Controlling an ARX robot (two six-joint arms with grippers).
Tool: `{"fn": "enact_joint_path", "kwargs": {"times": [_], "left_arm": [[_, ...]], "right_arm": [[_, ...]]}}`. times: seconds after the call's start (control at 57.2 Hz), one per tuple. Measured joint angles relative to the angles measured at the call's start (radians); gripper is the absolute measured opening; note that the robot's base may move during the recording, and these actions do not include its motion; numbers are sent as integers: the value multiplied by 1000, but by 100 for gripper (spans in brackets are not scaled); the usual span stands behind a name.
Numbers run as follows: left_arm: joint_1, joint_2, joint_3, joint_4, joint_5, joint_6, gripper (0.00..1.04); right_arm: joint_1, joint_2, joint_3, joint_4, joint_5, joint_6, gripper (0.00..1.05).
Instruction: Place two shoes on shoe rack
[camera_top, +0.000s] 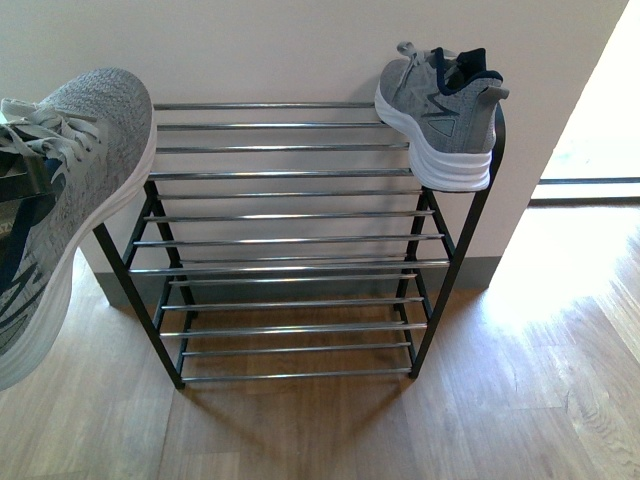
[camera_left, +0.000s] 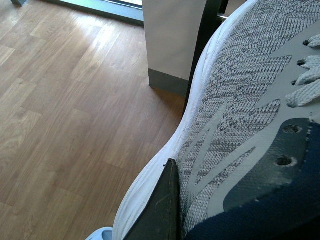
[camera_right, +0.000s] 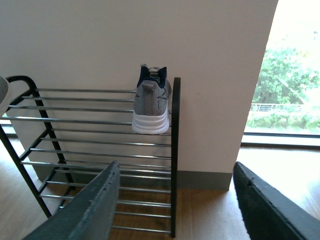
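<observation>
**Item 1, sneaker, placed (camera_top: 440, 110).** Sitting at the right end of the shoe rack's (camera_top: 290, 215) top shelf. The long axis is running across the rods, with the toe pointing at the wall and the heel facing the robot.

**Item 2, sneaker, in transit (camera_top: 80, 180).** Hanging in the air by the rack's upper left corner, not yet on a shelf. The long axis is slanting, with the toe rising toward the top shelf and the white sole facing the rack.

**Left claw (camera_left: 187, 217).** Gripping item 2, its outer finger (camera_left: 161, 205) pressing against the shoe's side.

**Right claw (camera_right: 175, 167).** Spread wide, carrying nothing, facing the rack.

**Step.** Judged to be delivering the second shoe.

**Next move.** This is likely calling for levelling the shoe, turning its toe to the wall, lowering the sole onto free rods left of item 1, and only then letting go.
</observation>
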Motion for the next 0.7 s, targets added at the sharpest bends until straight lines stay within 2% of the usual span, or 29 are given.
{"fn": "enact_joint_path", "kwargs": {"times": [0.105, 0.175, 0.314, 0.454, 0.559, 0.699], "left_arm": [[0, 25, -42, 214, 70, 62, 1], [-6, 51, -3, 220, 113, 50, 1], [-49, 178, 212, 90, 195, -78, 1], [-100, 388, 561, -71, 270, -277, 1], [-117, 512, 759, -170, 287, -355, 1], [-145, 783, 1158, -401, 296, -471, 1]], "right_arm": [[0, 0, 0, 0, 0, 0, 90], [0, 0, 0, 0, -1, 0, 97], [0, 0, 0, 0, 0, 0, 96], [0, 0, 0, 0, 0, 0, 96], [0, 0, 0, 0, 0, 0, 96], [0, 0, 0, 0, 0, 0, 96]]}}
